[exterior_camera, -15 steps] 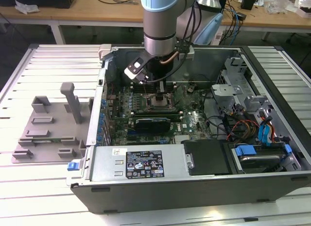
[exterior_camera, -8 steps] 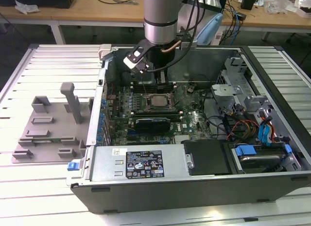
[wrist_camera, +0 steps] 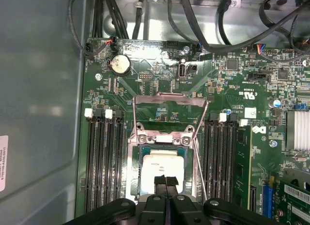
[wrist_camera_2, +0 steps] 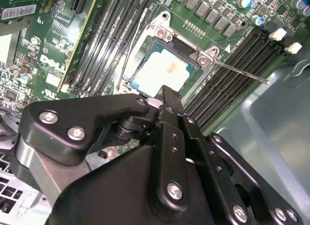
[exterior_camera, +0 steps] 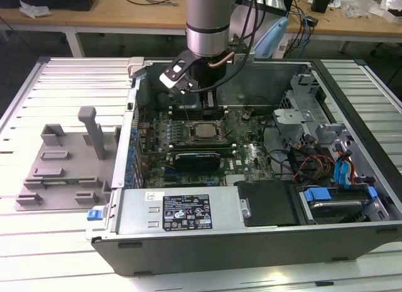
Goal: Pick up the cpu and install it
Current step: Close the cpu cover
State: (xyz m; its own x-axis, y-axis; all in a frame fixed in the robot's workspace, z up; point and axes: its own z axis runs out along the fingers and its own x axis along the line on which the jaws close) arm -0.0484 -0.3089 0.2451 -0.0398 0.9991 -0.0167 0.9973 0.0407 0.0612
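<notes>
My jaws are pinched together on nothing, hanging right over the cpu (wrist_camera: 154, 167), which lies flat in the socket (wrist_camera: 164, 138) with the load plate (wrist_camera: 169, 96) flipped up, so any dip or sideways drag could skew the chip and crush pins underneath.

The jaws cover the cpu's (wrist_camera: 154, 163) edge; contact seems unclear.

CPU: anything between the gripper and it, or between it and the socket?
Nothing visible. The cpu lies flat in the open socket, its retention frame swung back, and the gripper hangs right over it.
</notes>
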